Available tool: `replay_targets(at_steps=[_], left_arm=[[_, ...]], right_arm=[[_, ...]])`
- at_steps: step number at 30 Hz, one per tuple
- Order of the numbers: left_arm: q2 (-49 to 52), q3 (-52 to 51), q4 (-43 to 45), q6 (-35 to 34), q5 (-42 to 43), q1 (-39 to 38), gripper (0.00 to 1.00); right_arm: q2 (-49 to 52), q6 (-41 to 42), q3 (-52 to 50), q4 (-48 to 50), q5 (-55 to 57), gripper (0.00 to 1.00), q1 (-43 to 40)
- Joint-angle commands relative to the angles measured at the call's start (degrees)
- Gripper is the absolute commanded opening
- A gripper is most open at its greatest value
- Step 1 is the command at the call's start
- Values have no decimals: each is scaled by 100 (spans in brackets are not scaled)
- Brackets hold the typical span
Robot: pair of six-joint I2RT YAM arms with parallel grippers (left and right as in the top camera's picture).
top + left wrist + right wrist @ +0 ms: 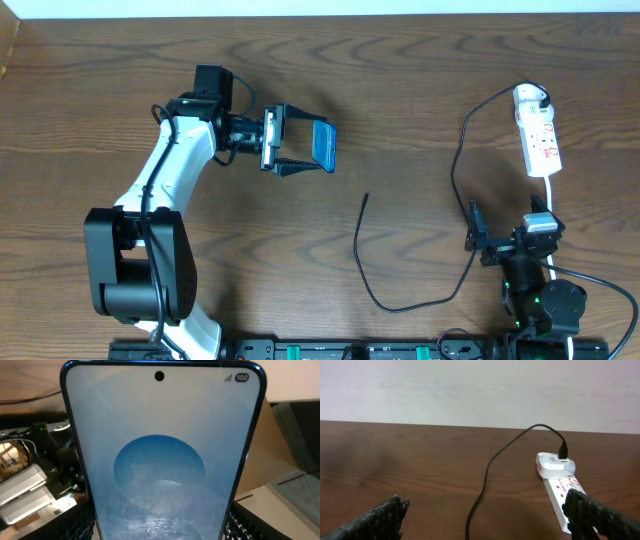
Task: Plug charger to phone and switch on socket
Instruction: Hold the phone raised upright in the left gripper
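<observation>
My left gripper is shut on the phone and holds it lifted above the table left of centre. Its blue screen fills the left wrist view, with the fingers at its two sides. The charger cable runs from the white plug at the far end of the socket down the table and curls left; its plug tip lies free at the table's middle. My right gripper is open and empty near the front right, with the cable between its fingers and the socket ahead on the right.
The wooden table has a pale wall beyond its far edge. The socket's white lead runs toward the right arm's base. A black rail lies along the front edge.
</observation>
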Motion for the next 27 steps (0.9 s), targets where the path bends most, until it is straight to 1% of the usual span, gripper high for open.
replay_targets(at_steps=[1, 21, 27], left_arm=[[-162, 13, 2, -297, 350, 24, 7], [-162, 13, 2, -398, 352, 28, 7], [-162, 11, 2, -205, 688, 28, 7]], right_arm=[[-39, -70, -9, -26, 0, 99, 39], [-39, -70, -9, -26, 0, 99, 39], [-39, -70, -9, -26, 0, 99, 39]])
